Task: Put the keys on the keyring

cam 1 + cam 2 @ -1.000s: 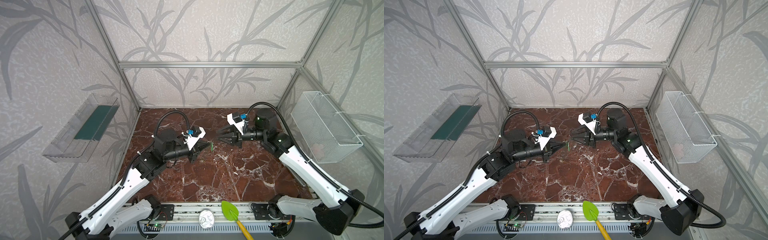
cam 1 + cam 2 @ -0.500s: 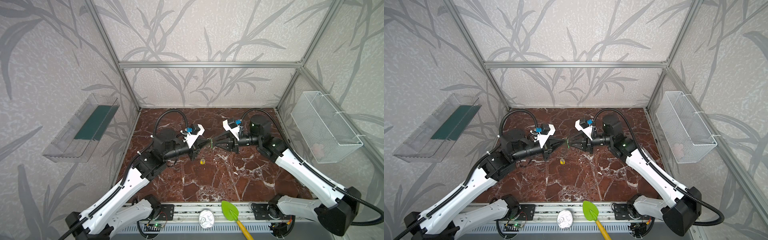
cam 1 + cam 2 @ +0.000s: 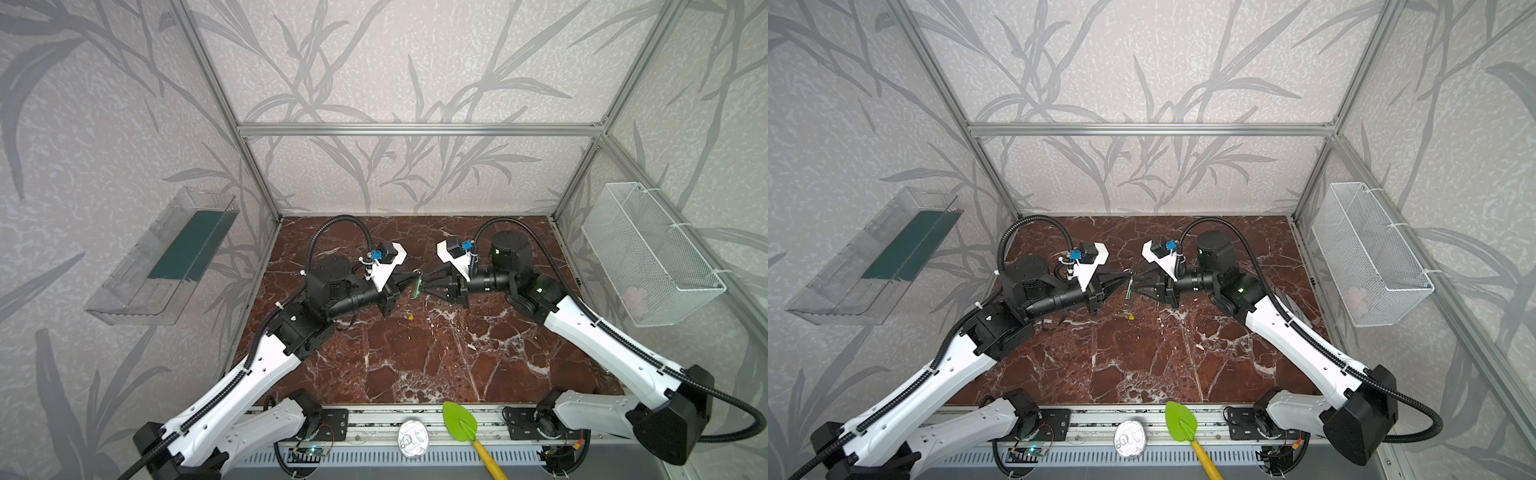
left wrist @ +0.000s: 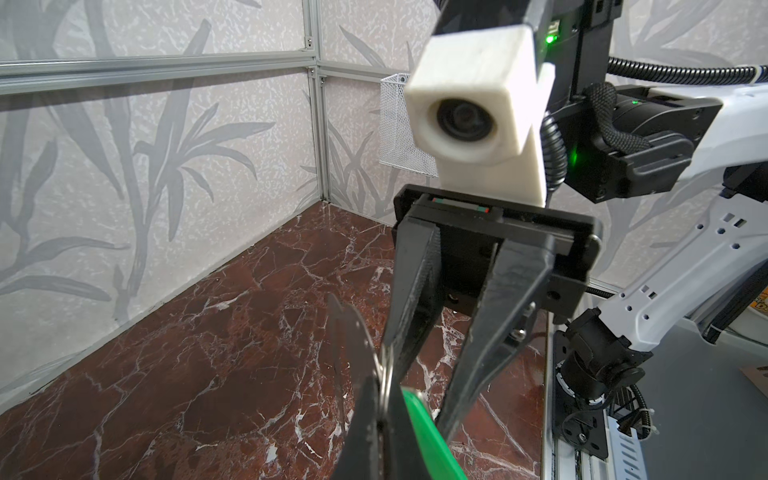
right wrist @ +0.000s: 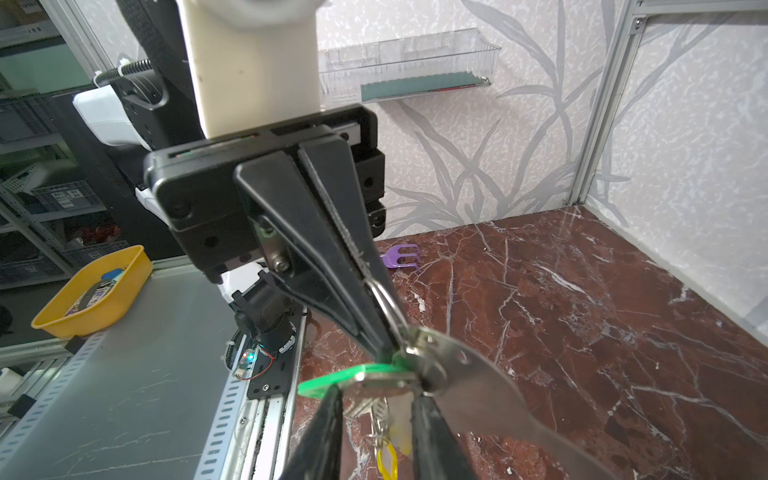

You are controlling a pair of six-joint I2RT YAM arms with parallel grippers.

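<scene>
Between left hand and right hand, green-tagged key against keyring.

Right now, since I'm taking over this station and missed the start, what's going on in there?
Above the table, the left gripper is shut on the grey keyring, holding it up. The right gripper has its jaws either side of the green-tagged key at the keyring's edge; whether they grip it I cannot tell. A yellow tag shows close by.

Clear wall shelf, white wire basket, green trowel, purple fork toy
</scene>
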